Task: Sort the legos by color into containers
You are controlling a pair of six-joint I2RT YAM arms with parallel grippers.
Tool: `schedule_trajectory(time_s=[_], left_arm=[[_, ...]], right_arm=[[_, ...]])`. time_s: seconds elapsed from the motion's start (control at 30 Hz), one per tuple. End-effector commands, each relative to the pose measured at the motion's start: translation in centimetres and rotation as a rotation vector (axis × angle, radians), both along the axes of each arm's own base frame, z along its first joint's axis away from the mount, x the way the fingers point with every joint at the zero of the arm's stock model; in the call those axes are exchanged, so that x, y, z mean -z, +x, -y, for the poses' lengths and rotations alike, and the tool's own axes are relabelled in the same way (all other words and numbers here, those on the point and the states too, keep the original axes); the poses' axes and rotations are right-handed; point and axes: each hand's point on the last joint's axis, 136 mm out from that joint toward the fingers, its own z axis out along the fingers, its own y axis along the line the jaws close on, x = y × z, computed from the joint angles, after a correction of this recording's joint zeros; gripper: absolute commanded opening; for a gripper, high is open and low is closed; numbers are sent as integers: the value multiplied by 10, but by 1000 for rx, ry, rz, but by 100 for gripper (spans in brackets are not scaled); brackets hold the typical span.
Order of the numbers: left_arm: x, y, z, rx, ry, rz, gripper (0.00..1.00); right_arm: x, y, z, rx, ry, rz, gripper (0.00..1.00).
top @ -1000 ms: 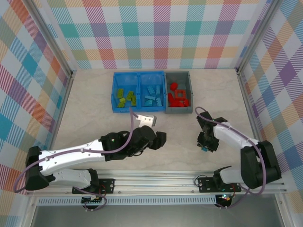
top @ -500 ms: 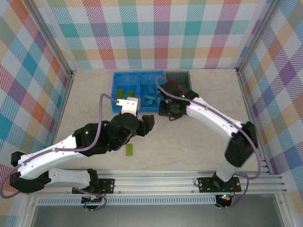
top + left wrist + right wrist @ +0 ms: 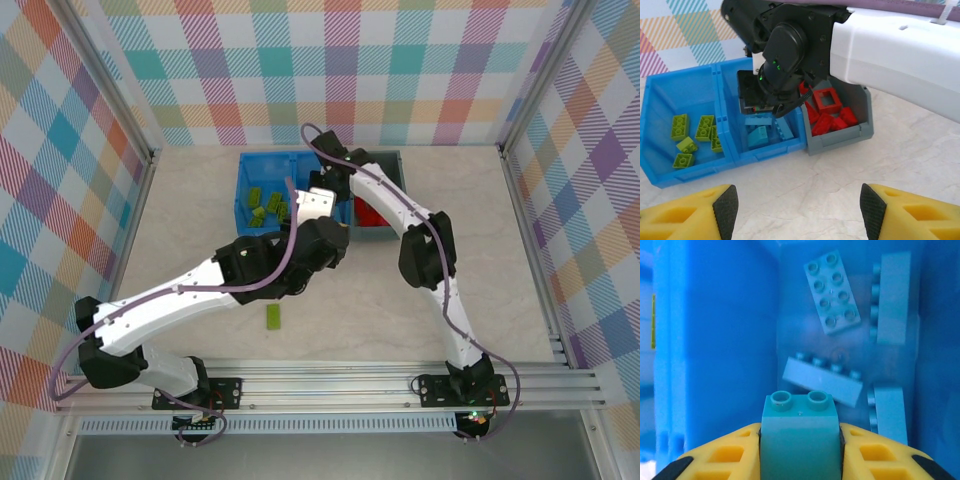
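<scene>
At 12 o'clock on the table (image 3: 480, 250): blue bin (image 3: 675, 92), right cell holding light-blue bricks (image 3: 832, 292) | right gripper (image 3: 800, 455) over that cell, clamped on a light-blue brick (image 3: 799, 430) | left gripper (image 3: 797, 210) jaws apart, empty | green brick (image 3: 274, 317) loose at 6 o'clock of bin | advice: release low, centred, clear of divider (image 3: 725, 315).

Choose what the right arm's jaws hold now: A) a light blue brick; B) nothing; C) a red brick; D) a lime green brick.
A: in the right wrist view a light blue brick sits clamped between the yellow jaws, above a compartment with other light blue bricks.
</scene>
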Motion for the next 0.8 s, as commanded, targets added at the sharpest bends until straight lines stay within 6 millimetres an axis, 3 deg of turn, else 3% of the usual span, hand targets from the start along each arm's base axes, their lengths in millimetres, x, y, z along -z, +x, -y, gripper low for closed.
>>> schedule_trajectory(time_s=[0.0,0.17,0.23,0.3,0.47,0.6,0.77], left_arm=[[-8,9,-9,-45,13,36,67],[5,8,-7,-44,22,6,67],[10,7,-9,-46,25,-3,67],[14,5,-11,-45,28,-16,67],[33,-4,-28,-72,50,-63,67],[54,-15,-55,-125,53,-123,66],[102,-33,-102,-225,47,-274,65]], right_arm=[[1,8,-17,-97,71,-16,34],[25,14,-24,-112,89,-57,42],[25,14,-24,-111,91,-57,51],[11,13,-26,-128,105,-37,58],[-52,3,-32,-164,118,85,62],[-107,-12,-25,-157,110,186,60],[-158,-56,-11,-154,91,290,56]])
